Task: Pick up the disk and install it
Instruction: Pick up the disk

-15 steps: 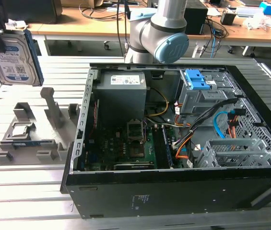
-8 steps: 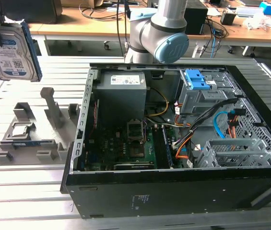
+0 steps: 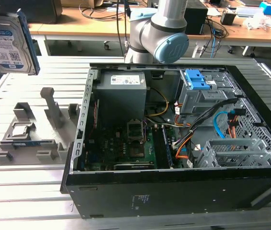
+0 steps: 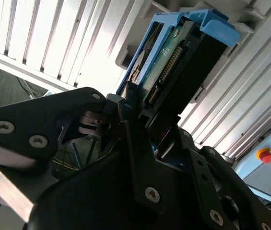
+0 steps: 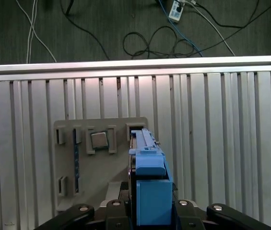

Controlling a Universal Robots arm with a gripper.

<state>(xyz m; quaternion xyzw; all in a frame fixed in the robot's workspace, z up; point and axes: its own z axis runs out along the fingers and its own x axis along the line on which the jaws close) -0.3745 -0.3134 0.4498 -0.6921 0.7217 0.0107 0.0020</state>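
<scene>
Your gripper (image 4: 149, 116) is clamped on the disk (image 3: 6, 44), holding it upright in the air at the exterior view's left. The disk hangs above the grey fixture tray (image 3: 10, 152) on the slatted table (image 3: 25, 191), well apart from the open computer case (image 3: 173, 196).

The disk (image 3: 8, 43) is silvery metal with a paper label and smooth blue plastic rails. The table (image 3: 25, 191) is ribbed, brushed pale metal. The holder (image 3: 56, 112) is matt grey plastic. The computer case (image 3: 173, 194) is matt black painted metal.
</scene>
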